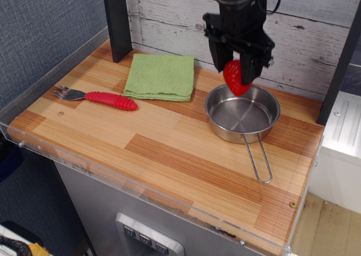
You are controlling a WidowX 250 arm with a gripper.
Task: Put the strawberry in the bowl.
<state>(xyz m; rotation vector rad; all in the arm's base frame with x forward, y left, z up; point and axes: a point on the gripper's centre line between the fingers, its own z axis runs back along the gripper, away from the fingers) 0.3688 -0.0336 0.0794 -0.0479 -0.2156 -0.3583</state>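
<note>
The black gripper [237, 70] hangs from above at the back right of the wooden counter. It is shut on the red strawberry [235, 79], which hangs tip-down between the fingers; its green cap is hidden. The strawberry is just above the far rim of the bowl [216, 99], a shallow shiny steel pan with a wire loop handle [258, 160] pointing toward the front. The bowl holds nothing.
A folded green cloth [160, 76] lies at the back middle. A fork with a red handle [103, 98] lies at the left. A dark post [117, 22] stands at the back left. The counter has a clear plastic edge [141, 189] along the front.
</note>
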